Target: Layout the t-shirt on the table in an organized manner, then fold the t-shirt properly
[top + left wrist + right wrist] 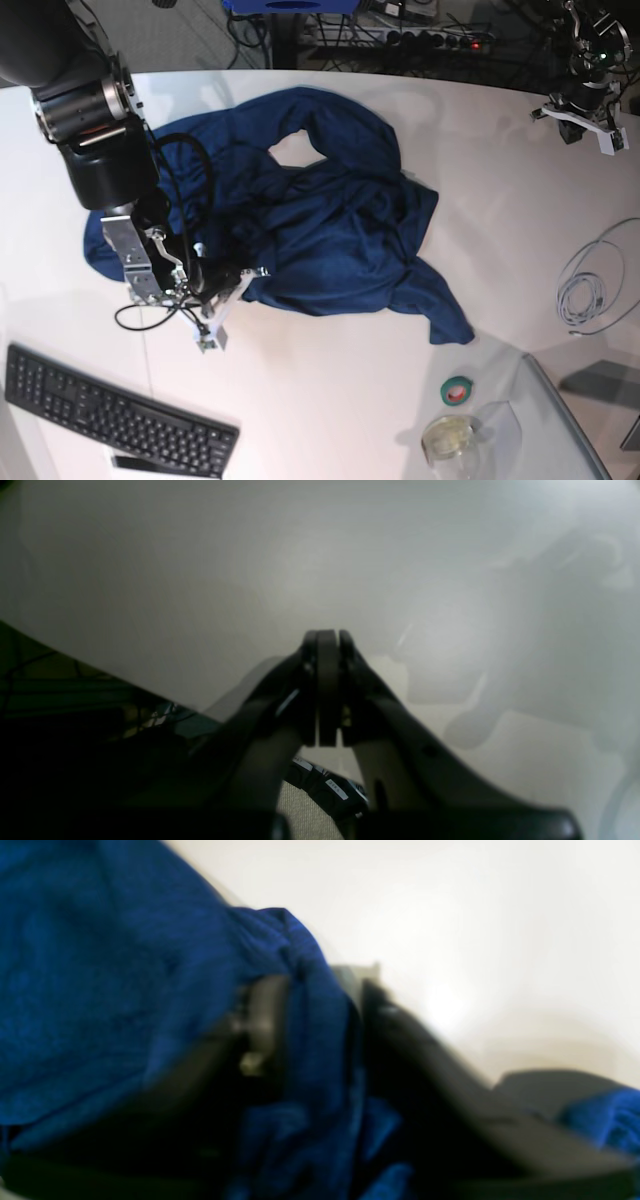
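Two grippers: one at shirt, one clear.
Shirt (320,220): crumpled on table (330,400), beyond keyboard (110,410).
Right gripper (320,990): at shirt's near hem, fabric between fingers.
Left gripper (327,640): closed, empty, above bare table.

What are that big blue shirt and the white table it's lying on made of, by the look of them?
The t-shirt looks like soft knit fabric, probably cotton: matte, dark navy, and it bunches into loose folds and wrinkles. The table seems to be a hard, smooth white board, perhaps laminate or painted wood; it has a faint sheen and catches soft shadows. Neither material can be told for sure from looks alone.
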Controlling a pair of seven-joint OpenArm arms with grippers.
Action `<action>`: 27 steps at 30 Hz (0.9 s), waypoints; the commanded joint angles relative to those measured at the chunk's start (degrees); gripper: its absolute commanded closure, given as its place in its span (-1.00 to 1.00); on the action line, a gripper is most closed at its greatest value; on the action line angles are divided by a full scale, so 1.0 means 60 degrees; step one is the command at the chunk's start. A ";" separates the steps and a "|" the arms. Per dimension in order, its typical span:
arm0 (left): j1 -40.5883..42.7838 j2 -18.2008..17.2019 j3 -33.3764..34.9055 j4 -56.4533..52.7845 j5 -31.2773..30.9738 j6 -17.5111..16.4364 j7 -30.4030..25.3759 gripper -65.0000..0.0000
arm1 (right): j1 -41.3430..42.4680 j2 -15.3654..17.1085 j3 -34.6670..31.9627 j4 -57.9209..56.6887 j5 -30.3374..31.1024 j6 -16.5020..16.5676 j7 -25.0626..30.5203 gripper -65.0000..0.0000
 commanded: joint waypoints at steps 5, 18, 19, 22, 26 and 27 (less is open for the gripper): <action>0.0073 -0.0152 -0.0075 0.0130 -0.0084 0.0026 -0.0189 1.00 | 0.0128 -0.0058 0.0053 0.0717 0.0131 -0.0011 0.0048 0.49; 0.0087 -0.0167 -0.0090 0.0130 -0.0084 0.0026 -0.0189 1.00 | 0.0099 0.0293 0.0038 0.1347 0.0087 -0.0041 0.0195 -0.11; 0.0087 -0.0167 -0.0090 0.0130 -0.0084 0.0026 -0.0189 1.00 | 0.0172 0.0293 0.0024 0.1010 0.0087 -0.0041 0.0429 -0.05; 0.0102 -0.0167 -0.0090 0.0130 -0.0084 0.0026 -0.0189 1.00 | 0.0363 0.0293 -0.0006 0.0234 0.0087 -0.0041 0.0722 0.07; 0.0117 -0.0167 -0.0090 0.0130 -0.0084 0.0026 -0.0189 1.00 | 0.0436 0.0279 -0.0006 0.0014 0.0087 -0.0041 0.0722 0.10; 0.0117 -0.0167 -0.0090 0.0130 -0.0084 0.0026 -0.0189 1.00 | 0.0421 0.0279 -0.0006 0.0014 0.0087 -0.0041 0.0722 0.10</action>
